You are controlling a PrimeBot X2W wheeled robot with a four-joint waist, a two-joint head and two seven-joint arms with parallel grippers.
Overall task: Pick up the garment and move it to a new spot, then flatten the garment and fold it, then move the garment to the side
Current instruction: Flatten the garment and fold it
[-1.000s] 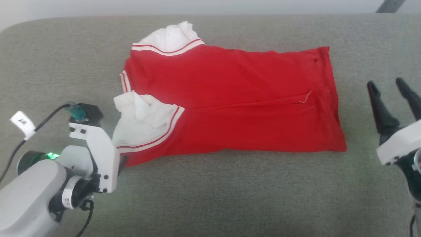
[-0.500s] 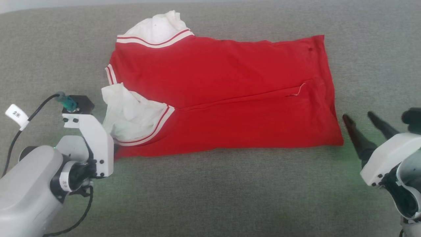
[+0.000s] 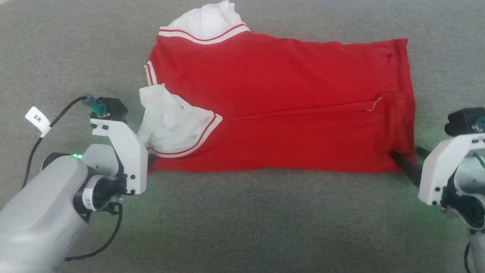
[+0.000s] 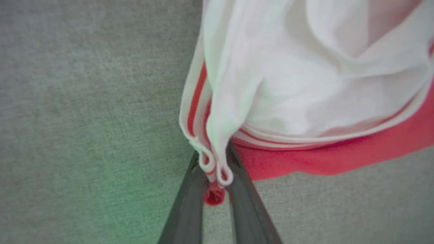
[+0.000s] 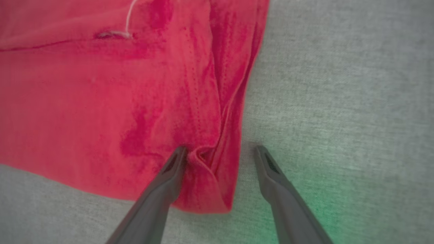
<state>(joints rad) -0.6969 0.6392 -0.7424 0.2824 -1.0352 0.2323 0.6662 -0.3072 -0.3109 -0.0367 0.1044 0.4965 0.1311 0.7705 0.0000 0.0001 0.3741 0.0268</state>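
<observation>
We list one red sports garment (image 3: 284,94), spread flat on grey upholstery (image 3: 242,220). Item: left pincer (image 4: 214,152), fingers nearly closed, pinching the garment's striped corner, with the white panel (image 4: 305,84) bunched just beyond its tips. Item: right pincer (image 5: 220,149), wide open, gripping nothing. One finger rests on the garment's red corner, the other on bare upholstery beside it.

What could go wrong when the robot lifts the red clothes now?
The left hand pinches just a small corner of the garment at its striped trim, so it might slip out on lifting.
The right hand is open, one finger on the red cloth and one on the grey surface; closing may catch only the top layer or bunch the fold.
If only the left side rises, the fold could come undone.
</observation>
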